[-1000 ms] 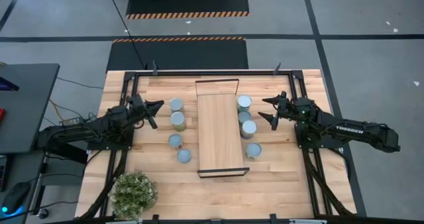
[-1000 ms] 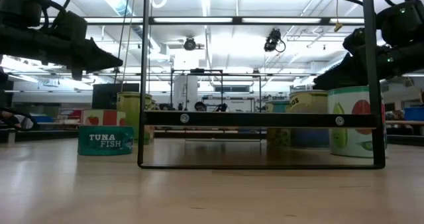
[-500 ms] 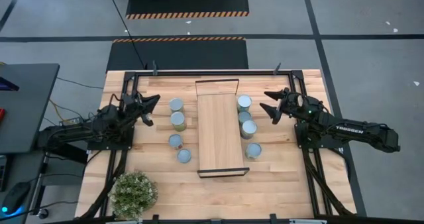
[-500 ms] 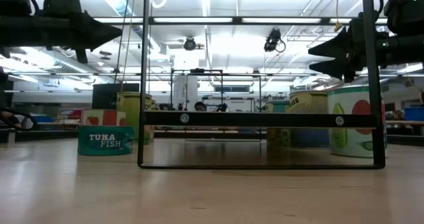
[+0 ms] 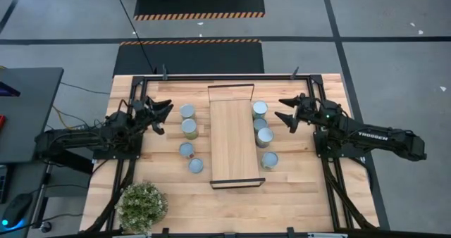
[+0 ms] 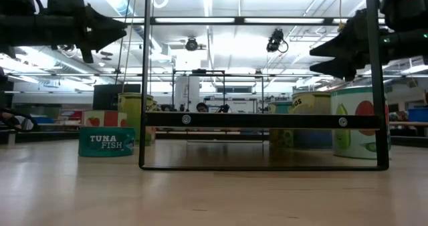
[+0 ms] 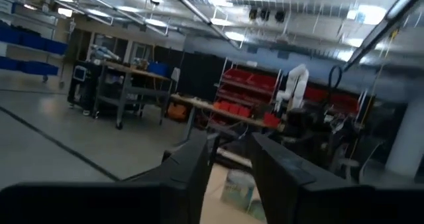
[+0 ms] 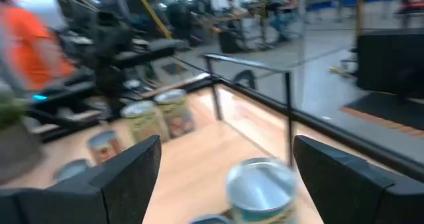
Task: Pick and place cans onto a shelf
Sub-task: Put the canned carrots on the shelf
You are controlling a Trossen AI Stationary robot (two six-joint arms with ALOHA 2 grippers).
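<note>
Between open fingers [image 8: 126,174]: nothing.

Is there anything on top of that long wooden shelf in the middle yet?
No. From above, the shelf board is bare. Eight cans stand on the table beside it, four each side, such as one near the open right pincer.

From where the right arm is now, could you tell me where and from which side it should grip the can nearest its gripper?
Grip the can by its round side wall, just below the lid, coming from the right gripper, whose open fingers already face it. It stands upright, so the curved sides offer two opposite faces. The shelf lies close on its far side, so approaching from the open table side looks safest.
</note>
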